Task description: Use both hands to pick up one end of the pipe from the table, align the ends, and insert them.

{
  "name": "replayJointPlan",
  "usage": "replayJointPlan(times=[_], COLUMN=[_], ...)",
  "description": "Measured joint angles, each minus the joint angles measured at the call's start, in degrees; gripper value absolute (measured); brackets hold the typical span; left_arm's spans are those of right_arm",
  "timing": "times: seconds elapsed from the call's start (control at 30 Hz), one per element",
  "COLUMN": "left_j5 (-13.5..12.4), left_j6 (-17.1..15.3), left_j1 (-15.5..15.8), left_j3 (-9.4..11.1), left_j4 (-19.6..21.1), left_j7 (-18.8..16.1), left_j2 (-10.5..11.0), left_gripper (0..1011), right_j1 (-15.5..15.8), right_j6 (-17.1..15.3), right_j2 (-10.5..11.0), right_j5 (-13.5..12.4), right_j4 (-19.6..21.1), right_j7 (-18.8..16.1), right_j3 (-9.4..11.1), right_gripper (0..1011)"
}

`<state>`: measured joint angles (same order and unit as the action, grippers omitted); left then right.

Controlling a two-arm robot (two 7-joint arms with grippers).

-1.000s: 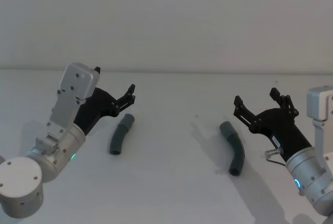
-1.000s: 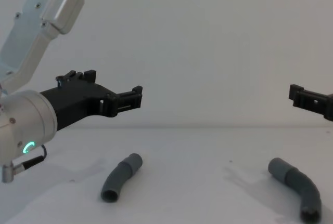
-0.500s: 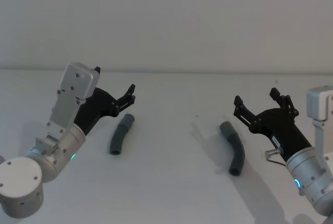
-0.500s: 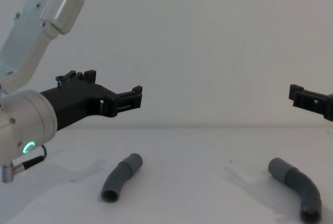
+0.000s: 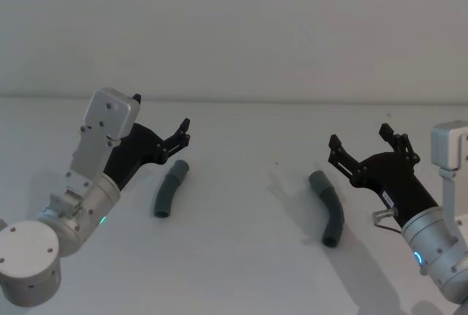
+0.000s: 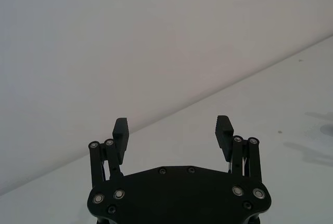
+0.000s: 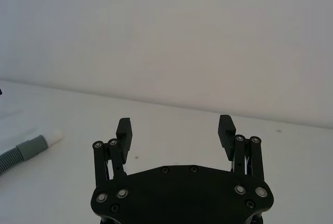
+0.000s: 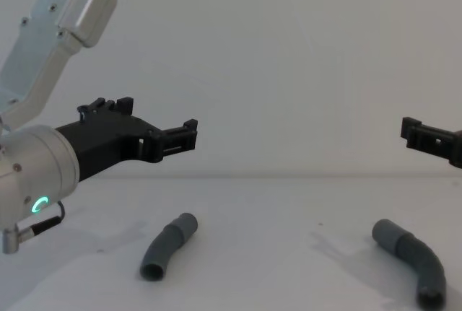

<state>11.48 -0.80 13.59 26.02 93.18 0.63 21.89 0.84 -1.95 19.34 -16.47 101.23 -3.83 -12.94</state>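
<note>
Two bent dark-grey pipe pieces lie apart on the white table [image 5: 241, 264]. The left piece [image 5: 170, 189] [image 8: 168, 247] lies just below and in front of my left gripper [image 5: 161, 115] [image 8: 156, 119] [image 6: 172, 125], which hovers open above the table. The right piece [image 5: 329, 207] [image 8: 413, 257] lies just left of my right gripper [image 5: 360, 137] [image 7: 175, 125], also open and raised, with one fingertip [image 8: 413, 132] at the chest view's right edge. In the right wrist view a ribbed hose end with a grey cuff [image 7: 31, 146] and white spigot [image 7: 54, 137] lies off to one side. Neither gripper touches a piece.
A plain pale wall [image 5: 234, 30] rises behind the table's far edge. Open white surface stretches between the two pieces and in front of them.
</note>
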Motion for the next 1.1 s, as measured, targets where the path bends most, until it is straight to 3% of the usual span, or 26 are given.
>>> replayJointPlan(times=[1.1], left_j5=[0.00], left_j6=[0.00], left_j1=[0.00], left_j3=[0.00], left_j4=[0.00], left_j7=[0.00], left_j2=[0.00], left_gripper=[1001], right_j1=[0.00], right_j6=[0.00], right_j2=[0.00], right_j5=[0.00], right_j4=[0.00], right_j7=[0.00], right_j3=[0.00], right_gripper=[1002])
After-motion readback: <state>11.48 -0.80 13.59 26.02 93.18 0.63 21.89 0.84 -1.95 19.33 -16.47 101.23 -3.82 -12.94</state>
